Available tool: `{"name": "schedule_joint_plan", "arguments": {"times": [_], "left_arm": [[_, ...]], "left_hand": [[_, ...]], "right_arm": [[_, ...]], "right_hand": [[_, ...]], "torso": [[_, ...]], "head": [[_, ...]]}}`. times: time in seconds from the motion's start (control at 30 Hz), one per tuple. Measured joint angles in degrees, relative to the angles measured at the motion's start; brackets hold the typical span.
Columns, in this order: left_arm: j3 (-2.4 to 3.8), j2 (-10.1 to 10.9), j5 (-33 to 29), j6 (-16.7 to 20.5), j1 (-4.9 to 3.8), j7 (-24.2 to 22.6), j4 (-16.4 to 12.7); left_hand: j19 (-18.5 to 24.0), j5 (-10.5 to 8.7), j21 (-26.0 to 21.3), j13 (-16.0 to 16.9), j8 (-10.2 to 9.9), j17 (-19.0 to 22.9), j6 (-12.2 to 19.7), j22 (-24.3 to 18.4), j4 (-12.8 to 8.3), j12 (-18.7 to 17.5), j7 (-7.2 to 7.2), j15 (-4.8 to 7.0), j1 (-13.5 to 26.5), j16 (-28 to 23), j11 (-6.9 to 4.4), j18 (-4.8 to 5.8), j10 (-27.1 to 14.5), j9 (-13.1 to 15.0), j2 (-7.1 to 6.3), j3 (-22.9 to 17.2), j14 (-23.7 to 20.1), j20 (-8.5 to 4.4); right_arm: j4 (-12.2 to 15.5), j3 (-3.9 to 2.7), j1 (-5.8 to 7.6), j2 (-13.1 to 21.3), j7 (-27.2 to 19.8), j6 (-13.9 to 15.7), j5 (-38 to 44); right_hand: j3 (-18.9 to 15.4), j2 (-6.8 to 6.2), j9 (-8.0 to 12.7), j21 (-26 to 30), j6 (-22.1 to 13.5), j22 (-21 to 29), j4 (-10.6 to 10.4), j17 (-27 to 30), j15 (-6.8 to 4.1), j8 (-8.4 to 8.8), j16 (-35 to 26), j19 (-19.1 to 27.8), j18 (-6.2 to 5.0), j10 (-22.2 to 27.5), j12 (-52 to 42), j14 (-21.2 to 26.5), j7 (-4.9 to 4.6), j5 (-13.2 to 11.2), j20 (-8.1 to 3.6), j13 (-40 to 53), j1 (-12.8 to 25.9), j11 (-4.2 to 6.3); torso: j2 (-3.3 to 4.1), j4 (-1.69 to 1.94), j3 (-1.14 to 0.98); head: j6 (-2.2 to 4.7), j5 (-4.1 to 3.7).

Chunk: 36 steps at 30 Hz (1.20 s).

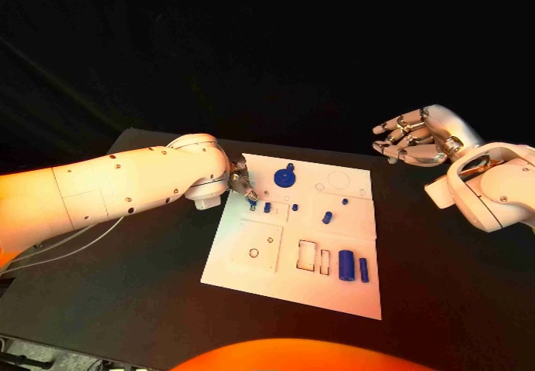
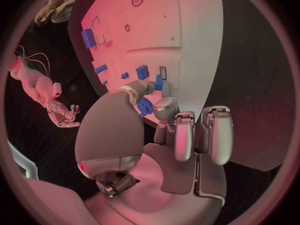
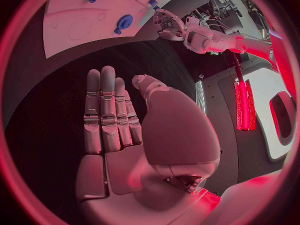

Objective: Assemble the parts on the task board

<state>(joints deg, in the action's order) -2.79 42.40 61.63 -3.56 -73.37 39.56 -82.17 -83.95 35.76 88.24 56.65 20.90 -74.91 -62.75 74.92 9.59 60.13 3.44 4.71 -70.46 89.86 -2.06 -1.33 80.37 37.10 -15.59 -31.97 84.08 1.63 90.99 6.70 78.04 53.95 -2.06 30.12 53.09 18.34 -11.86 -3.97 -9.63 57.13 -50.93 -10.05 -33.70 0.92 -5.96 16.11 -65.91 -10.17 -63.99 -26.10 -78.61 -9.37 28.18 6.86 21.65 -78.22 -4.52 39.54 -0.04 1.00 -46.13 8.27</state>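
Observation:
The white task board [image 1: 259,272] lies mid-table. My left hand [image 1: 239,184] hangs over its far left corner. Its thumb and a finger [image 2: 166,104] pinch a small blue peg [image 2: 159,82] above the board, and the other fingers are curled in. Beside that hand sits a round blue gear part [image 1: 287,178]. More small blue pegs [image 1: 327,217] stand mid-board. A thick blue cylinder [image 1: 347,265] and a thin one [image 1: 363,269] lie near the front right. My right hand [image 1: 410,137] is raised off the board's far right corner, fingers side by side and holding nothing.
Outlined slots [image 1: 305,255] and a square recess [image 1: 262,246] mark the board's near half. Black table [image 1: 134,294] surrounds the board on all sides. In the right wrist view the board [image 3: 75,10] and my left hand [image 3: 167,22] lie beyond the straight fingers.

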Motion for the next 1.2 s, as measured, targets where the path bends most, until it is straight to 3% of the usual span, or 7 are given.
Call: {"name": "schedule_joint_plan", "arguments": {"times": [0.5, 0.83, 1.2], "left_arm": [[0.00, -0.2, 2.5, -0.7, 0.63, 0.3, -0.3], [0.04, -0.2, 3.0, -1.2, 0.68, 0.3, -0.5], [0.05, -0.2, 3.3, -2.2, 0.71, 0.3, -0.6]], "left_hand": [[0.0, -0.21, 0.0, -0.8, -0.1, 0.0, 0.0, 0.0, -0.1, -0.7, 0.00, -0.01, -0.2, 0.0, 0.05, 0.00, 0.0, 0.0, 0.15, -0.1, 0.0, 0.00], [0.0, -0.45, 0.0, -0.9, -0.1, 0.0, 0.0, 0.0, -0.1, -0.7, 0.00, -0.02, -0.2, 0.0, 0.15, 0.00, 0.1, 0.0, 0.24, -0.1, 0.0, 0.00], [0.0, -0.37, 0.0, -1.1, 0.1, 0.0, 0.0, 0.0, -0.3, -1.1, 0.00, -0.02, -0.3, 0.0, 0.17, 0.00, 0.0, 0.1, 0.31, 0.0, 0.0, 0.00]], "right_arm": [[0.0, 0.01, -0.03, 0.0, -0.1, 0.0, 0.0], [-0.1, 0.02, -0.07, -0.1, -0.1, 0.0, -0.1], [-0.1, 0.03, -0.15, -0.2, -0.2, 0.0, -0.1]], "right_hand": [[0.0, 0.00, 0.0, 0.2, 0.0, 0.1, 0.0, 0.0, 0.00, 0.00, -0.3, 0.0, 0.00, 0.0, 0.0, 0.0, 0.01, 0.0, 0.00, -0.1, 0.0, 0.00], [0.0, 0.00, 0.0, 0.2, 0.0, 0.1, 0.0, 0.0, -0.21, 0.00, -0.3, 0.0, 0.00, 0.0, 0.0, -0.2, -0.03, 0.2, 0.00, -0.1, 0.0, 0.00], [0.0, 0.00, 0.0, 0.2, -0.1, 0.1, 0.0, 0.0, -0.21, 0.00, -0.3, 0.0, 0.00, 0.0, 0.0, -0.2, -0.12, 0.2, 0.00, -0.1, 0.0, 0.00]], "torso": [[0.01, 0.00, 0.01], [0.02, 0.01, 0.01], [-0.02, 0.02, 0.01]], "head": [[-0.20, 0.28], [-0.41, 0.19], [-0.54, 0.60]]}}
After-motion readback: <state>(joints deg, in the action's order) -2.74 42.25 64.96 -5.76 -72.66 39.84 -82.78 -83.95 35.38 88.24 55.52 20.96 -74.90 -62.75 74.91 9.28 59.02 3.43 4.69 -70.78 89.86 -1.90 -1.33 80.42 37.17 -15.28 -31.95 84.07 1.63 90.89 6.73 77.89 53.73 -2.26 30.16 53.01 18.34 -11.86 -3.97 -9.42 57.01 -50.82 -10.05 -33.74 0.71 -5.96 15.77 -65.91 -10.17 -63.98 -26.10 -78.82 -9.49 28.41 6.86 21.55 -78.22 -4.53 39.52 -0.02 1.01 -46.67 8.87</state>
